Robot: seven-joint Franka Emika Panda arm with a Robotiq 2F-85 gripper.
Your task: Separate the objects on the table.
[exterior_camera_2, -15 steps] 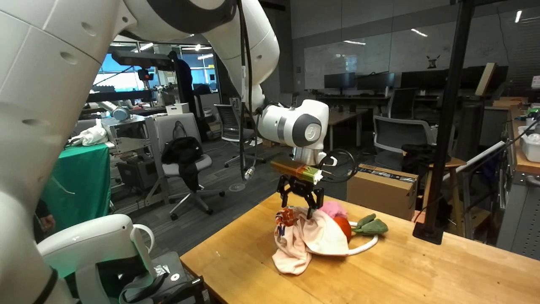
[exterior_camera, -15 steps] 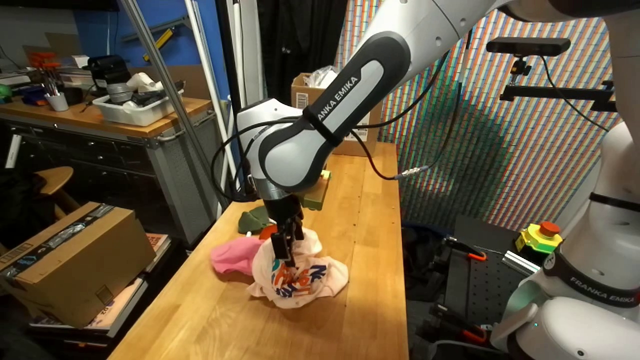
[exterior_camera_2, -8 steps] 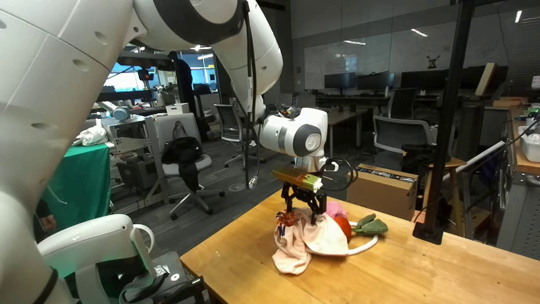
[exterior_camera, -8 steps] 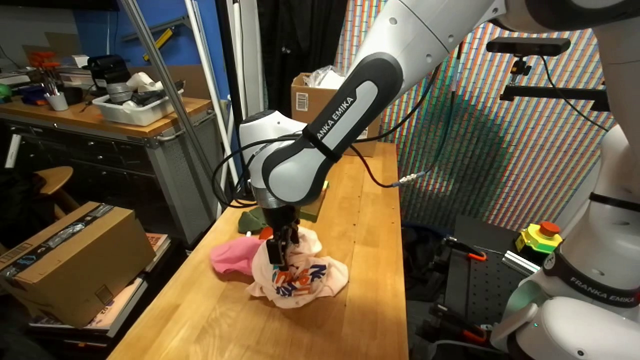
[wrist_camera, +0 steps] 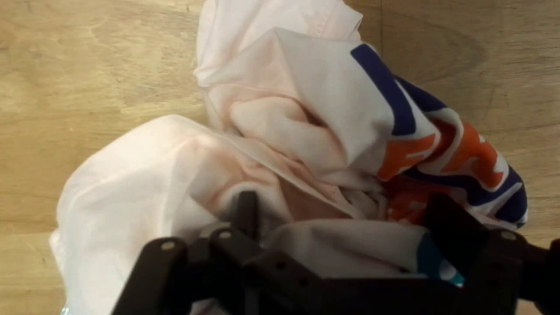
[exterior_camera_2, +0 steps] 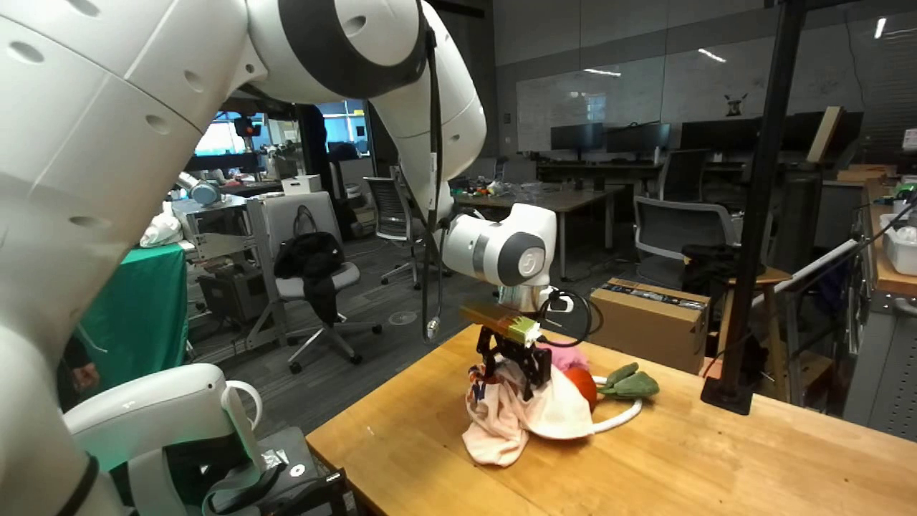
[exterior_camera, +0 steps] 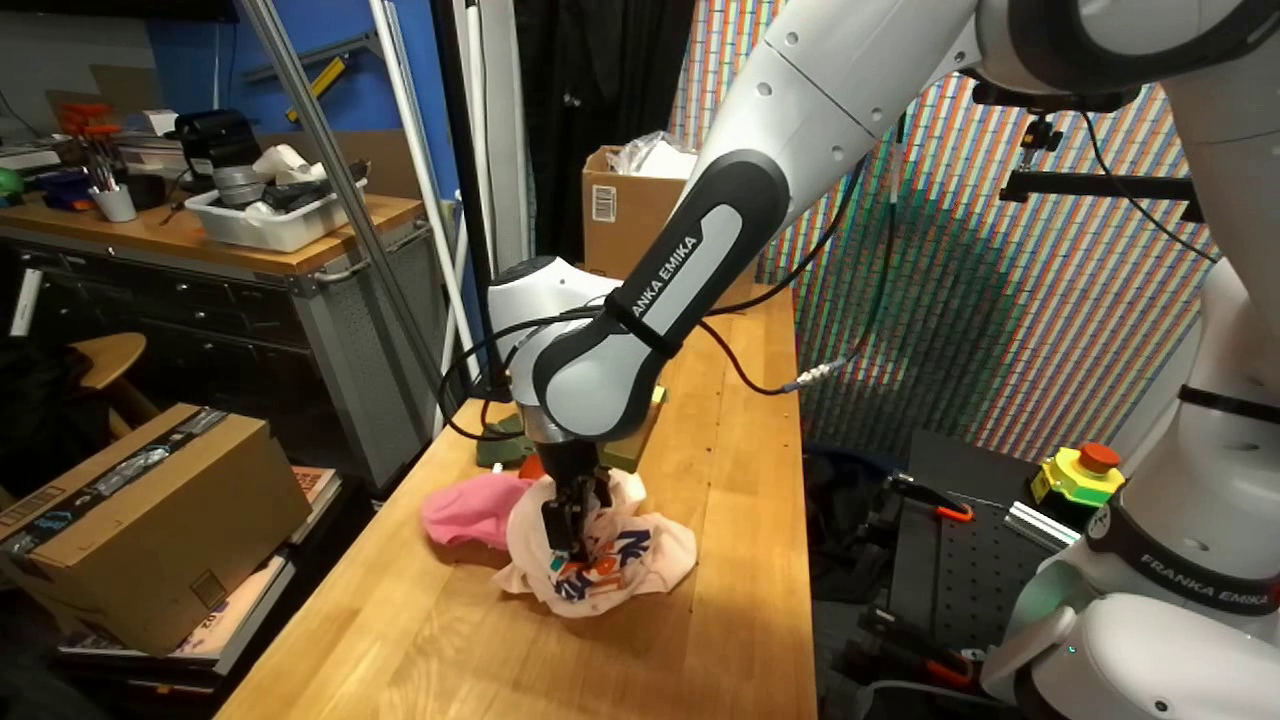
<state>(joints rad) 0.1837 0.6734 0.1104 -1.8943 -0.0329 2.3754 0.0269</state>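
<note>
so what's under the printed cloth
The table, which shows around the cloth. In an exterior view, a red item and white cord vanish at its edge; whether they continue underneath, or anything else lies there, is covered.

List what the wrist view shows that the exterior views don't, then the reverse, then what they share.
In the wrist view only: a close overhead look into the folds of the pale cloth between the spread fingers of the end effector.

In both exterior views only: the Franka arm, a red item, a green item and a taped cardboard box.

Shared: that cloth with its navy and orange lettering, the end effector and the wooden tabletop.
</note>
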